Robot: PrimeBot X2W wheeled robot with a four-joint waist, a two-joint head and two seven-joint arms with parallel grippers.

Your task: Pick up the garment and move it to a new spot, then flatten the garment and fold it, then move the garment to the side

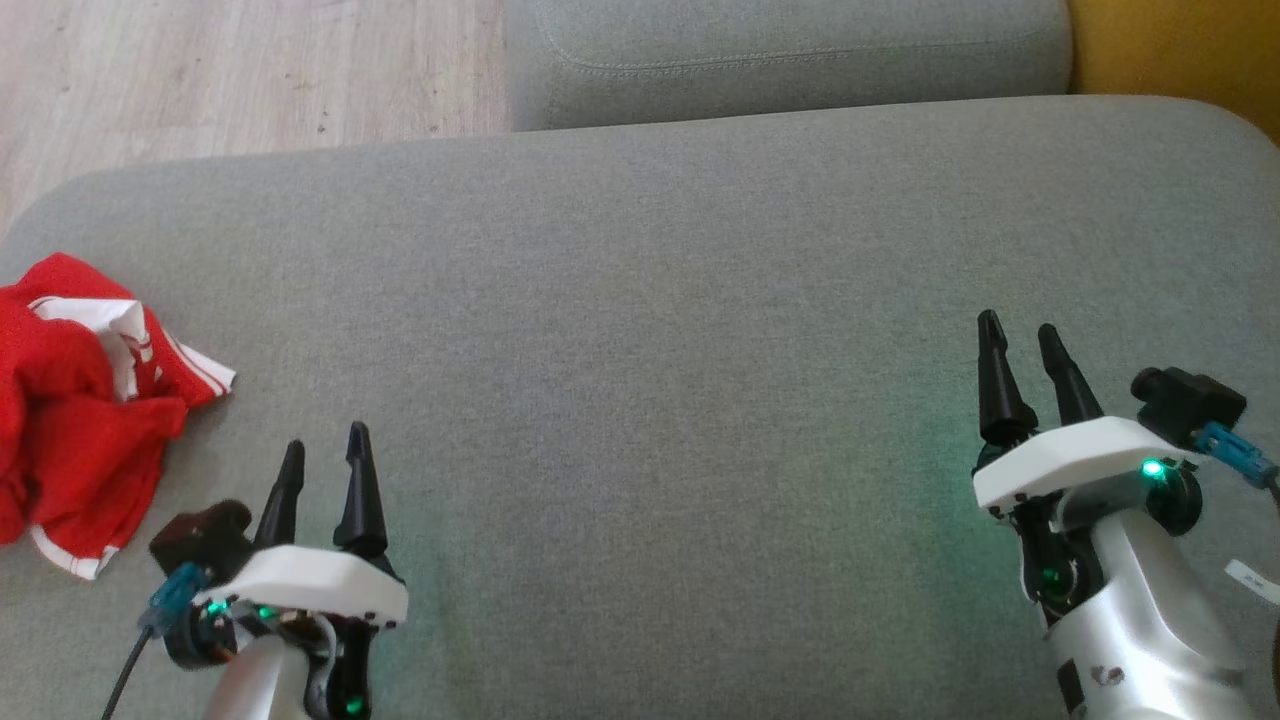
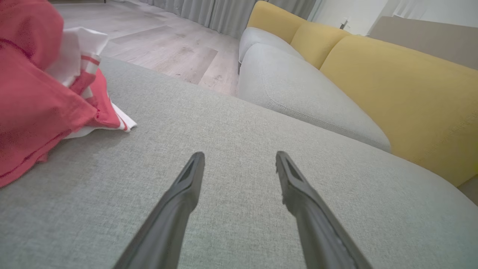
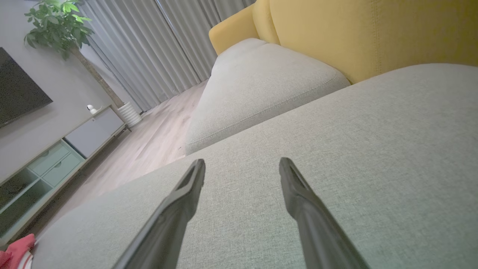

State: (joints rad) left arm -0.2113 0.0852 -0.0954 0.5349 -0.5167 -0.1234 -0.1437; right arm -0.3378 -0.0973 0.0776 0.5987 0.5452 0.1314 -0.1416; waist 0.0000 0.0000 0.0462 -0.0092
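A red garment (image 1: pixel 80 400) with white striped trim is being seen lying crumpled in a heap at the left edge of a broad grey sofa cushion (image 1: pixel 650 300), toward the near side, and it is being touched by neither arm. The left end effector (image 1: pixel 325 437) is being held just right of the heap and slightly nearer, its two dark fingers being spread wide with nothing but bare grey fabric between them. In the left wrist view the red cloth is being shown close on the left of those fingers, apart from them. The right end effector (image 1: pixel 1018 322) is being held well apart from the garment, at the right part of the same cushion, its fingers likewise being spread wide and empty. Both pairs of fingers are being pointed toward the far side. Beyond the far edge of the cushion a second grey cushion (image 1: pixel 790 50) is being shown, with a yellow backrest (image 1: pixel 1170 50) at the far right and pale wooden floor (image 1: pixel 200 70) at the far left. In the right wrist view grey curtains (image 3: pixel 149 56), a potted plant (image 3: pixel 52 26) and a low cabinet (image 3: pixel 56 157) are being shown beyond the floor.
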